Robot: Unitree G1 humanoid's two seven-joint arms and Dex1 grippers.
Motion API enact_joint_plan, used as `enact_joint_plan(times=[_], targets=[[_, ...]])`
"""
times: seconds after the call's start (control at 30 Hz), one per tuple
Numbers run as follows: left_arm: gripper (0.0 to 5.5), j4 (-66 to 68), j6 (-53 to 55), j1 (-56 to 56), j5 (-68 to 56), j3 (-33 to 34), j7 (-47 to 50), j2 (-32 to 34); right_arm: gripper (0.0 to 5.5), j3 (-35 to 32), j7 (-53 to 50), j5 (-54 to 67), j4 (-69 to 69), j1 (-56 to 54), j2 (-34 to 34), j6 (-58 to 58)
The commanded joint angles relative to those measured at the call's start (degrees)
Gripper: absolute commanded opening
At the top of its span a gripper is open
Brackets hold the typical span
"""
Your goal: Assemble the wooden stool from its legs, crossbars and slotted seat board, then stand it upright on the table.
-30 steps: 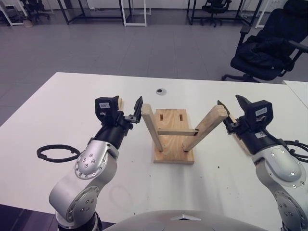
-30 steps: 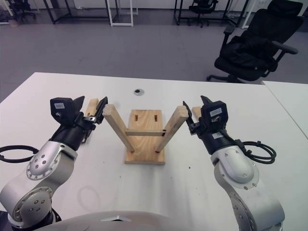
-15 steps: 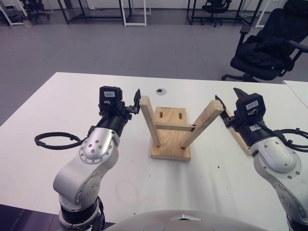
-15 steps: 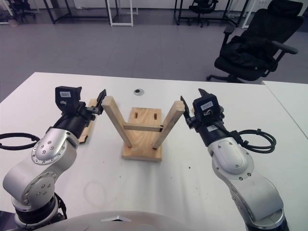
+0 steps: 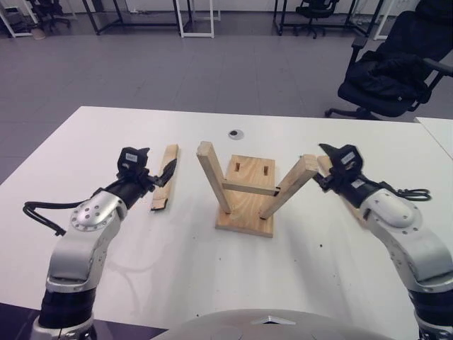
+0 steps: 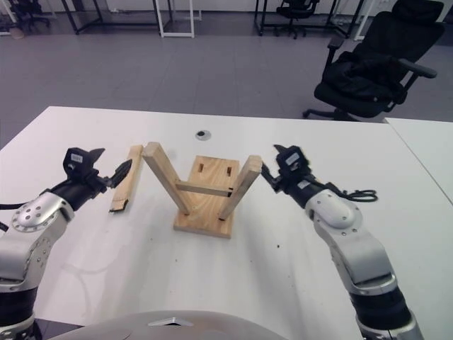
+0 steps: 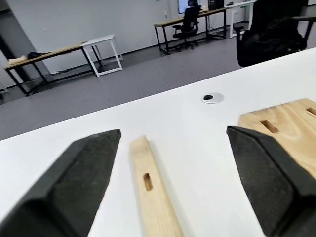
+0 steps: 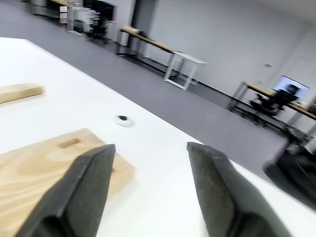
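The slotted seat board lies flat mid-table. Two legs stand in it, splayed into a V and joined by a crossbar. A loose leg lies flat to the left of the board. My left gripper is open and well above the table, and its fingers are clear of this loose leg. My right gripper is open beside the top of the right-hand leg, with nothing between its fingers. The seat board lies beyond them.
Another loose wooden piece lies under my right arm. A round grommet sits behind the board. A black cable trails by my left arm. An office chair stands past the far right corner.
My left gripper has drawn away from the left leg's top, leftward and down. My right arm has lowered, its gripper still by the right leg's top.
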Motion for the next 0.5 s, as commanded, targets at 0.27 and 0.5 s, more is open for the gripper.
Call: enact_joint_plan(times=[0.27,0.5], targets=[[3.97,0.41,-8.11,12.37,8.97,-9.63,-28.07,21.36,2.72,10.82,10.74,-11.33,18.66,-11.93,-4.39,-3.66],[3.97,11.55,-13.88,1.74,24.49,-26.16,-20.58,9.5,2.72,19.89,19.1,-22.55,68.34,-22.51,4.8,-29.03]])
